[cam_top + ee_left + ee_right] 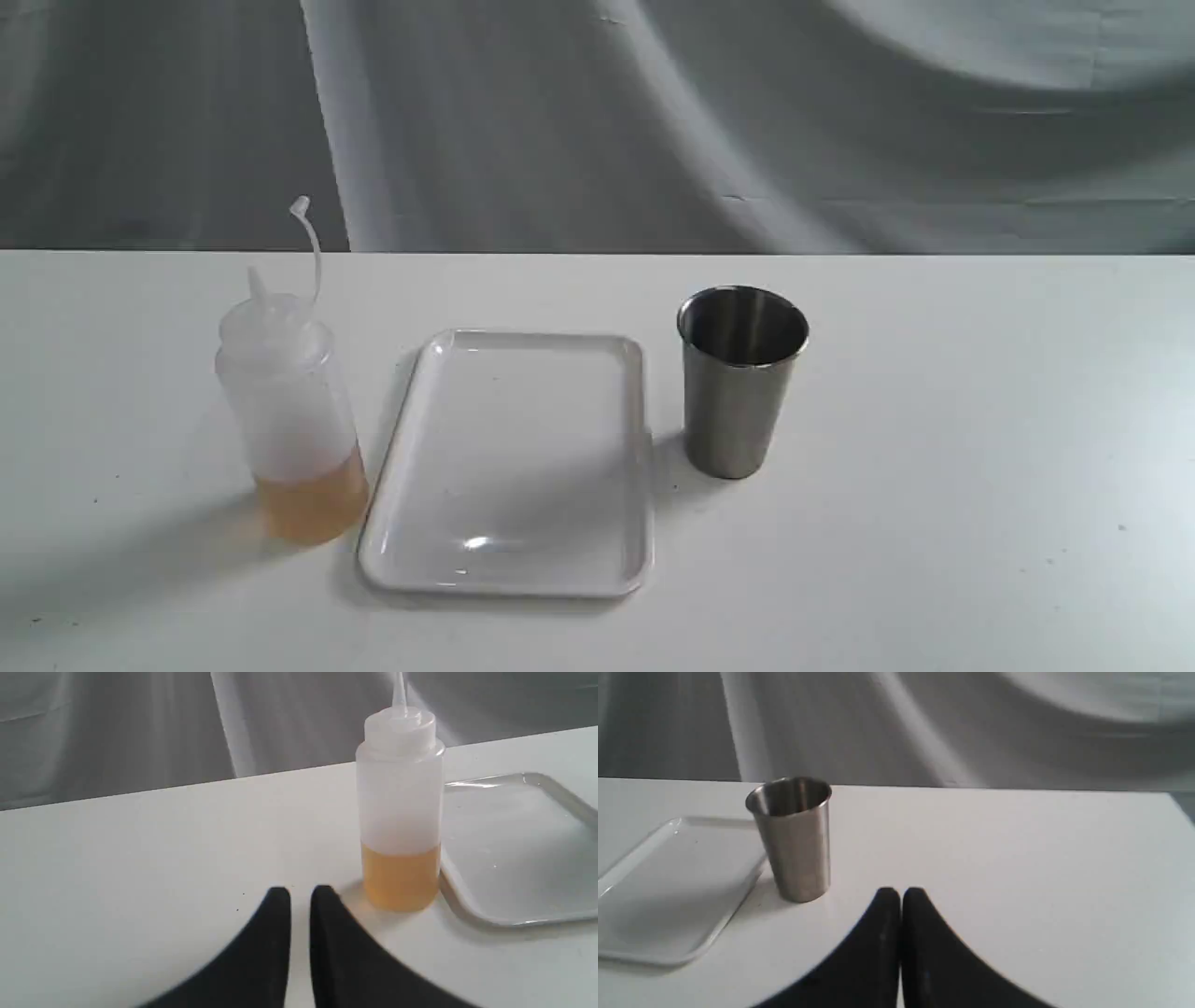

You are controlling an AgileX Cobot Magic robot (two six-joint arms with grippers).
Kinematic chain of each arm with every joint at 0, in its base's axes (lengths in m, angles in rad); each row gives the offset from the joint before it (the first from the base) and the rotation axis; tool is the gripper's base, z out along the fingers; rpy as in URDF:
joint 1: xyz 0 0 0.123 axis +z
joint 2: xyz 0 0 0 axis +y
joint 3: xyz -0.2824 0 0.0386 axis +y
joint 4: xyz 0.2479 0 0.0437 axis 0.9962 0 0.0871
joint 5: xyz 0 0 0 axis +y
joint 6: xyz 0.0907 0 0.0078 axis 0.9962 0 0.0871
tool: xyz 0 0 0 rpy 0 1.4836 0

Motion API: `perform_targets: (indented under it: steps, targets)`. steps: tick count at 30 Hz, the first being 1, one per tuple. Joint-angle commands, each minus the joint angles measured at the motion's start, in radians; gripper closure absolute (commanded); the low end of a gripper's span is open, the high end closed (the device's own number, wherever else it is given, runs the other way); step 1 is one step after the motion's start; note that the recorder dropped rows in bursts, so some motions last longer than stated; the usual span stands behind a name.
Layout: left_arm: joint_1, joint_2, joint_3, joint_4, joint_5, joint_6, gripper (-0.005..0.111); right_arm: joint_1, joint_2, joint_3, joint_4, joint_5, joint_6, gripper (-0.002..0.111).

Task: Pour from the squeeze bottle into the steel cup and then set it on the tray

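The squeeze bottle point(289, 411) stands upright on the table's left, amber liquid filling its bottom, cap strap curling above the nozzle. The white tray point(513, 462) lies empty in the middle. To its right the steel cup point(740, 378) stands upright. Neither gripper shows in the exterior view. In the left wrist view my left gripper point(300, 893) hovers shut and empty, short of the bottle point(400, 812) and apart from it. The right wrist view has my right gripper point(900, 893) shut and empty, apart from the cup point(796, 837).
Everything rests on a white table point(980, 485) whose far edge meets a draped grey cloth backdrop point(653, 121). The tray's rim point(514, 921) lies just beside the bottle's base. Bare tabletop stretches right of the cup.
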Motion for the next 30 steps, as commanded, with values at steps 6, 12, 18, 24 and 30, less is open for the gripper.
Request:
perform_targets:
  steps: [6, 12, 18, 24, 30]
  targets:
    - [-0.003, -0.005, 0.004, 0.003, -0.007, -0.002, 0.098, -0.004, 0.319, -0.33, -0.085, 0.151, 0.016, 0.108]
    - [-0.003, -0.005, 0.004, 0.003, -0.007, -0.002, 0.098, 0.019, 0.517, -0.55, -0.135, 0.151, 0.141, 0.108]
    - [-0.003, -0.005, 0.004, 0.003, -0.007, -0.002, 0.098, 0.116, 0.618, -0.696, -0.191, 0.065, 0.252, 0.108]
    - [-0.003, -0.005, 0.004, 0.003, -0.007, -0.002, 0.098, 0.255, 0.71, -0.767, -0.272, -0.041, 0.252, 0.108]
    - [-0.003, -0.005, 0.004, 0.003, -0.007, -0.002, 0.098, 0.432, 0.819, -0.774, -0.323, -0.254, 0.27, 0.108]
